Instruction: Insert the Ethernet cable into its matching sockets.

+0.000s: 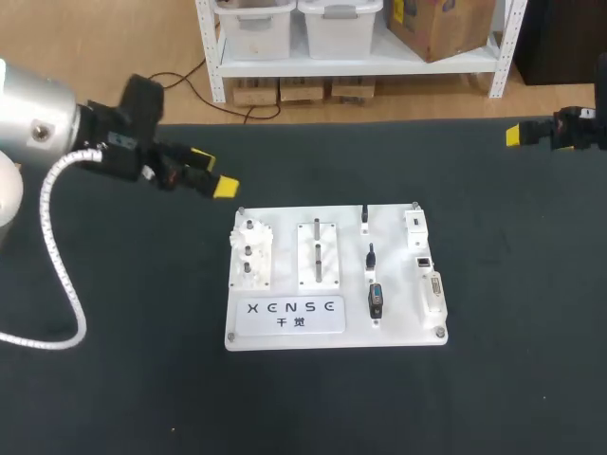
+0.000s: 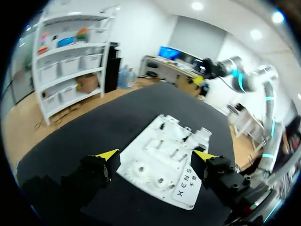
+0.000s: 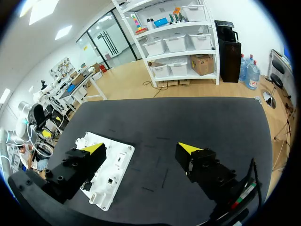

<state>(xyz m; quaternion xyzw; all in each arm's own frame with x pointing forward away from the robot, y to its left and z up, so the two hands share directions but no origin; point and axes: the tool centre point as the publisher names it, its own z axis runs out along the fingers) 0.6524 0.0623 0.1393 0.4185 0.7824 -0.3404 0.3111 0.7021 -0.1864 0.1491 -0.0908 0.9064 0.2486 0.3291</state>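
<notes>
our left hand [image 1: 212, 171] is open, its two yellow tips well apart with nothing between them. it hangs over the desk [image 1: 114, 379] just off the far left corner of the board [image 1: 394, 327]. in the left wrist view this hand [image 2: 156, 157] has the board [image 2: 162, 136] ahead of and under its fingers.

our right hand [image 1: 517, 136] sits at the far right edge of the desk, well apart from the board. the right wrist view shows this hand [image 3: 141, 149] open and empty as well, with the board [image 3: 117, 155] partly behind one finger.

the desk is covered in a dark, matte cloth. one white board lies flat near its middle. on the board we count three small dark plugs [image 1: 371, 258] in a column, the nearest with a blue face; which is the ethernet one we cannot tell. toward our right is a column of three fittings: a white block, a small dark-faced socket [image 1: 423, 259] and a long pale connector. toward our left are one slotted block [image 1: 318, 251] with two pegs and one gear block [image 1: 248, 251] with three small gears.
</notes>
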